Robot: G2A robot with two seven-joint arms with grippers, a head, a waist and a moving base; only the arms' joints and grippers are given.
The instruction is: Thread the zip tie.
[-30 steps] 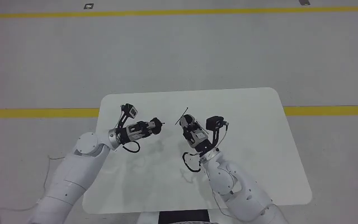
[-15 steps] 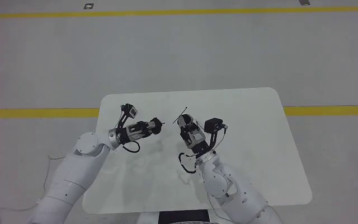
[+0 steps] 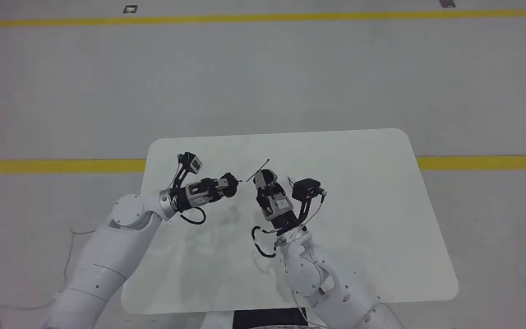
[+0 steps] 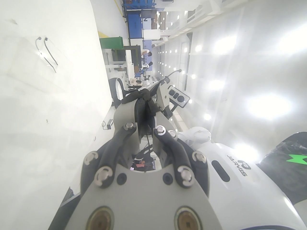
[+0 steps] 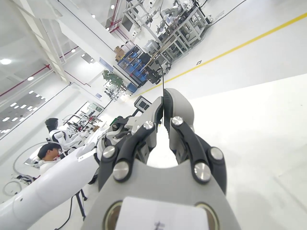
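Above the white table (image 3: 370, 164), my right gripper (image 3: 261, 176) is shut on a thin black zip tie (image 3: 265, 164). Its strap lies crosswise at the fingertips (image 5: 168, 96) as a fine black line (image 5: 162, 80). My left gripper (image 3: 234, 184) hangs a short way to the left, pointing at the right one. It is shut on a small black zip tie piece (image 4: 145, 94). In the left wrist view the right gripper (image 4: 165, 89) sits just beyond my own fingertips, with the strap tip (image 4: 176, 71) sticking out. The two grippers are close but apart.
In the left wrist view, a clear flat bag with spare black zip ties (image 4: 46, 53) lies on the table. The table's rounded edges (image 3: 152, 148) bound the work area. A yellow floor line (image 3: 66, 165) runs behind it.
My right arm has shifted left with its zip tie, closing the gap to the left gripper. The left arm has stayed still.
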